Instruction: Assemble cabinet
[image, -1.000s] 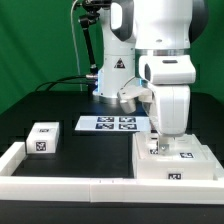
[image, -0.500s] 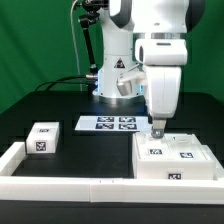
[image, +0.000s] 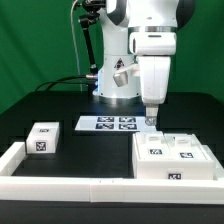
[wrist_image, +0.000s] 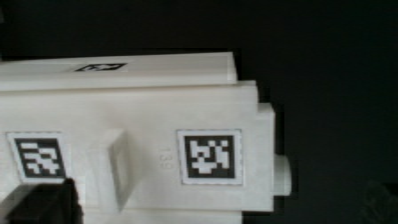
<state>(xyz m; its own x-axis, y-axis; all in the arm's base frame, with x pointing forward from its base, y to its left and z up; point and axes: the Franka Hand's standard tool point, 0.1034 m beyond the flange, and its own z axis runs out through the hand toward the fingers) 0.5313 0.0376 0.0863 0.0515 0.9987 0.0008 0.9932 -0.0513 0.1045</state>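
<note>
The white cabinet body (image: 176, 160) lies at the exterior view's right, with tags on its top and front. In the wrist view its tagged top (wrist_image: 210, 155) fills most of the picture, close below the camera. My gripper (image: 151, 120) hangs just above the body's far left corner, clear of it, empty, with the jaws apart. One dark finger (wrist_image: 36, 206) shows at the edge of the wrist view. A small white tagged drawer block (image: 42, 139) sits apart at the exterior view's left.
The marker board (image: 113, 124) lies flat behind the middle of the black table. A long low white border rail (image: 65, 186) runs along the front and left. The robot's base (image: 112, 80) stands behind the marker board.
The gripper has risen off the cabinet body and shifted a little toward the exterior view's left. The body and the small block have not moved.
</note>
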